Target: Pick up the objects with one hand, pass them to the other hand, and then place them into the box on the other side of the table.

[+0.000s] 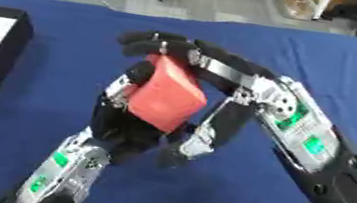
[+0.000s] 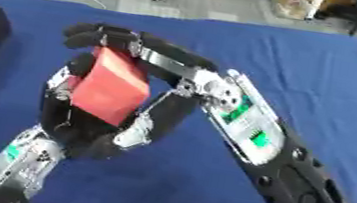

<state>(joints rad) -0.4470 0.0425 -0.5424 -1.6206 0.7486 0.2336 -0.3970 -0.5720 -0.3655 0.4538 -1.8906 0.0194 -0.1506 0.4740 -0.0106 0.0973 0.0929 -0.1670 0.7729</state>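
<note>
we judge ourselves to be in the middle of the handover: the red block is held up above the blue tablecloth, near the middle of the table, with both hands on it at once. our right hand comes in from the right and curls its fingers over the top of the block, thumb down its right side; our left hand rises from the near left and cups the block from below and behind, fingers curled against it. which hand is giving and which receiving we cannot tell. what remains, as we read it, is for one hand to let go and the other to carry the block to a box. the black-walled box sits at the left edge, with something green inside. we can read no writing or label on the block, box or arms.
</note>
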